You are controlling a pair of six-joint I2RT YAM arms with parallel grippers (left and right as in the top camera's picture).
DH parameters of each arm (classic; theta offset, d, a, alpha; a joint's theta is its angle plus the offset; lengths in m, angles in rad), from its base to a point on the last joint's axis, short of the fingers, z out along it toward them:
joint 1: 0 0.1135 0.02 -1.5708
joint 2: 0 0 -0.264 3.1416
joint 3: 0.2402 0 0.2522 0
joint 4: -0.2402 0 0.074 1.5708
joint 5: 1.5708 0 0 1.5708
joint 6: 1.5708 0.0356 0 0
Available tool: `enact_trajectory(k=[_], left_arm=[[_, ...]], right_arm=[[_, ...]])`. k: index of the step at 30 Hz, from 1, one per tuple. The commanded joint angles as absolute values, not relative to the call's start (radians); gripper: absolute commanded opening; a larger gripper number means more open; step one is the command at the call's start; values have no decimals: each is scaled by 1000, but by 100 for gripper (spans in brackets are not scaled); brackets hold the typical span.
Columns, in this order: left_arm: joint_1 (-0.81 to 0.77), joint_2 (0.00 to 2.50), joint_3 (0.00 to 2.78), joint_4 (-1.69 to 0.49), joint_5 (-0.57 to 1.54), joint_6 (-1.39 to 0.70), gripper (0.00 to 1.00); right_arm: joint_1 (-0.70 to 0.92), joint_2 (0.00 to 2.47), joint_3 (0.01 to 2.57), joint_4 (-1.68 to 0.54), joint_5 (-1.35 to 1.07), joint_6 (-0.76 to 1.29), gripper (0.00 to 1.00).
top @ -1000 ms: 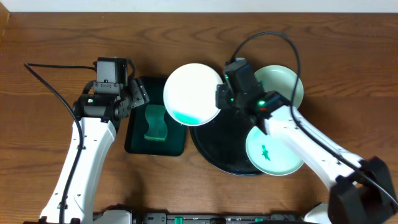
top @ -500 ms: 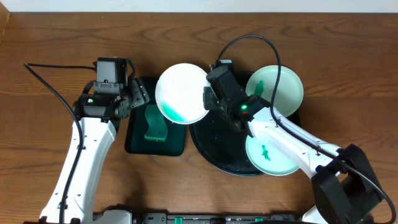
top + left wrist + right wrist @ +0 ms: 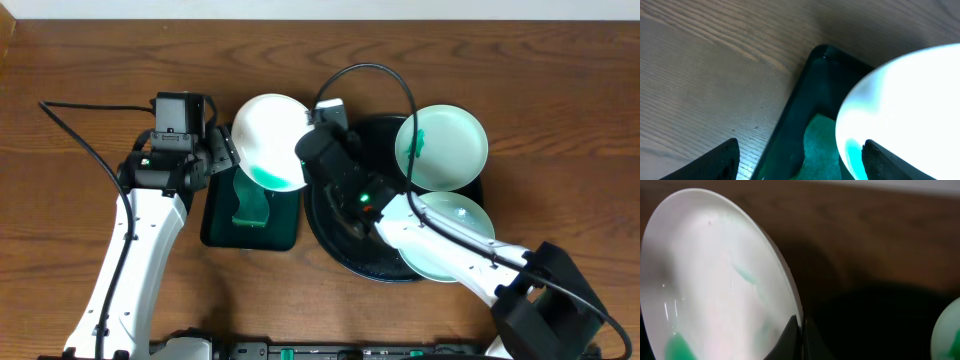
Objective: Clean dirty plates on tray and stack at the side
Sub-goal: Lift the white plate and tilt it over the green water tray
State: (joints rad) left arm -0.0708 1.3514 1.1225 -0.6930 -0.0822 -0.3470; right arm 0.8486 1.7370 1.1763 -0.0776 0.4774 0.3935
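Note:
My right gripper [image 3: 308, 152] is shut on the rim of a white plate [image 3: 268, 138], which it holds tilted over the dark green tray, a green smear at the plate's low edge. In the right wrist view the fingers pinch the plate [image 3: 715, 275] at its rim, gripper [image 3: 801, 336]. Two more plates rest on the black tray [image 3: 335, 235]: one [image 3: 442, 148] at the back right with a green smear, one [image 3: 465, 215] at the front right, partly under my right arm. My left gripper [image 3: 220, 150] [image 3: 800, 165] hangs open over the green tray's left end, with the held plate [image 3: 910, 95] beside its right finger.
A dark green rectangular tray [image 3: 218, 228] [image 3: 810, 90] lies left of the black tray, with a green sponge [image 3: 250, 200] [image 3: 822, 145] in it. Bare wooden table [image 3: 80, 60] lies all around. A black cable [image 3: 365, 70] loops above the right arm.
My right arm has carried the plate leftward, from the black tray's left edge to above the green tray, close to the left gripper. The left arm has not moved.

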Motion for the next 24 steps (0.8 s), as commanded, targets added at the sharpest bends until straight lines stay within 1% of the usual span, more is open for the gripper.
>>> enact_trajectory(k=[1, 3, 11, 20, 24], left_arm=[[-68, 1352, 1132, -695, -98, -353, 79], [-68, 1352, 1132, -695, -98, -352, 79], [-68, 1352, 1132, -695, -98, -353, 78], [-68, 1352, 1132, -695, -98, -352, 79], [-68, 1352, 1132, -695, -98, -353, 79]], right_arm=[[879, 1744, 1197, -17, 627, 215, 1], [894, 1744, 1197, 44, 660, 97, 1], [916, 1744, 1197, 224, 680, -230, 1], [928, 1744, 1197, 398, 671, -527, 1], [944, 1744, 1197, 422, 635, -606, 1]])
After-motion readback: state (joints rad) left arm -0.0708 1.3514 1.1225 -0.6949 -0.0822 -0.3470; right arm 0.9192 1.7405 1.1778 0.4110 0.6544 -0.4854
